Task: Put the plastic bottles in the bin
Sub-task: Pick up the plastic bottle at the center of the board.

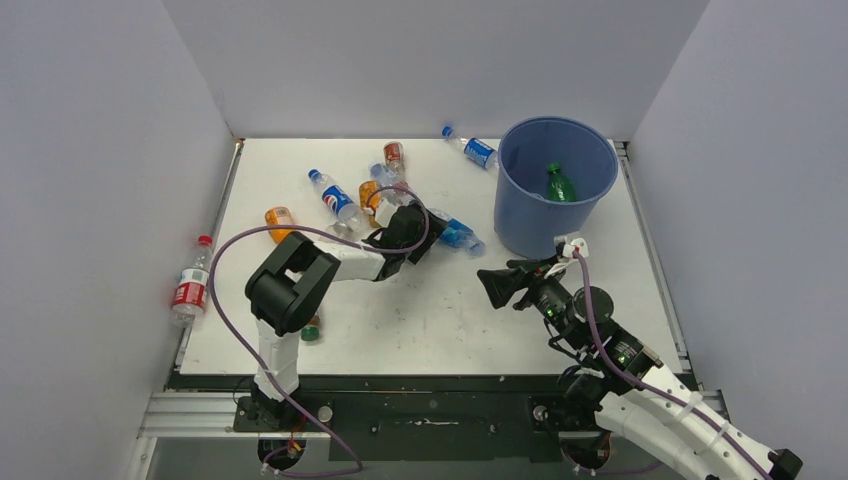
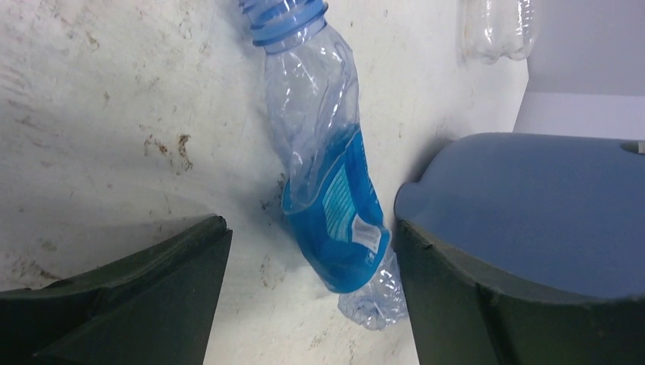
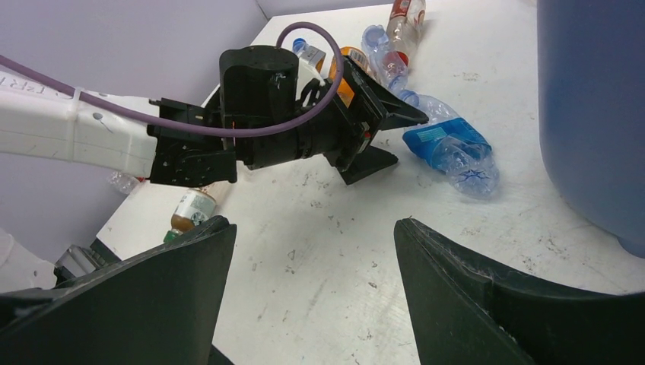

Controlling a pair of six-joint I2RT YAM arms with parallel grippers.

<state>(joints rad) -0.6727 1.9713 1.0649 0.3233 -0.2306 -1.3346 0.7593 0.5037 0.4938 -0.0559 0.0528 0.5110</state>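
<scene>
The left gripper [image 2: 310, 226] is held low over the table [image 2: 114, 114] with its two fingers [image 2: 152, 289] wide apart, and nothing is squeezed yet. Between the fingers a squashed clear bottle [image 2: 335, 198] with a blue label is seen lying flat. Its bottom end is just beside one finger and its ringed neck is pointed away past the fingertips. It is judged to be empty, so it should be very light. Its thin, dented sides will likely bend in and crackle when pressed. The plastic looks smooth and could slip. A hold is best taken across the labelled middle, where the bottle is fattest, and not at the thin neck. A soft squeeze should be enough. Off to the gripper's right side, near by, the bin [image 1: 520, 215] is stood, and one green bottle [image 1: 559, 184] is seen inside it already. More bottles [image 1: 335, 198] are left lying on the far side of the gripper. The right gripper [image 1: 497, 283] is held open too, with nothing in it, and is pointed toward the left one.
</scene>
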